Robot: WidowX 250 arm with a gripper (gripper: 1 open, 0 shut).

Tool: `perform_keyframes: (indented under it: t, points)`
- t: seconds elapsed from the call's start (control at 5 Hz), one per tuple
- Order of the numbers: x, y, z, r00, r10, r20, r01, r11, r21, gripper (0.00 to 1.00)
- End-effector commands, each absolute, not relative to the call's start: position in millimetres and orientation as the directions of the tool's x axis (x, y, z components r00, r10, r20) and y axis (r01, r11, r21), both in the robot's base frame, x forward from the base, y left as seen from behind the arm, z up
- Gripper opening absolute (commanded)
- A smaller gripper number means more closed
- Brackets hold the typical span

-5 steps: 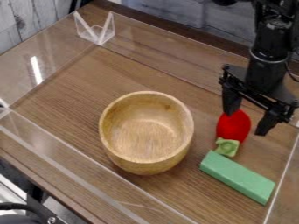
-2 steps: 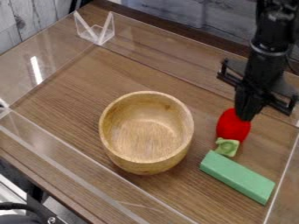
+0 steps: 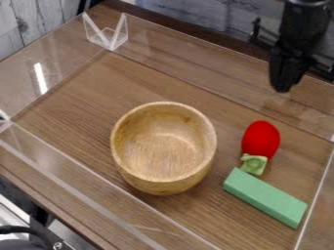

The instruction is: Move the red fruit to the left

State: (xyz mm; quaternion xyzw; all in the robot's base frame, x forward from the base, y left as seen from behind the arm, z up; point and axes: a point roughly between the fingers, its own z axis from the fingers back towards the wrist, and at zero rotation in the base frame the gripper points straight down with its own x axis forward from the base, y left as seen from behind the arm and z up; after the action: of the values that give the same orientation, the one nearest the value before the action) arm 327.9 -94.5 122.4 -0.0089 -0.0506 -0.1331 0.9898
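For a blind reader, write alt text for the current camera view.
A toy strawberry lies on a wooden table, to the right of a wooden bowl and behind a green block. The robot's dark tool is above it in the picture, not touching it. A small white wire-like object stands near the top left.

The bowl (image 3: 163, 148) (wide, wooden) blocks the strawberry's (image 3: 263, 139) left.

The round bowl (image 3: 163, 171) looks like smooth pale wood with a soft sheen (its inner wall catches the light), and the desk (image 3: 78, 137) is brown wood with visible grain.
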Motion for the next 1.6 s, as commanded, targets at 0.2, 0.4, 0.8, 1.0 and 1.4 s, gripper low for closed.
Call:
perform_keyframes:
  t: [0.2, 0.4, 0.8, 1.0, 1.4]
  points:
    - [336.8, -104.8, 116.4, 0.913, -0.39, 0.123, 0.395, 0.919, -0.016, 1.0]
    - [334.6, -98.4, 107.0, 0.907, -0.408, 0.105, 0.412, 0.911, -0.022, 1.0]
    - [327.8, -106.4, 75.0, 0.924, -0.378, 0.057, 0.38, 0.924, -0.034, 1.0]
    - [328.2, -112.3, 65.8, 0.922, -0.385, 0.033, 0.386, 0.922, -0.036, 1.0]
    - [330.1, -119.0, 57.2, 0.949, -0.314, 0.023, 0.315, 0.948, -0.038, 0.0]
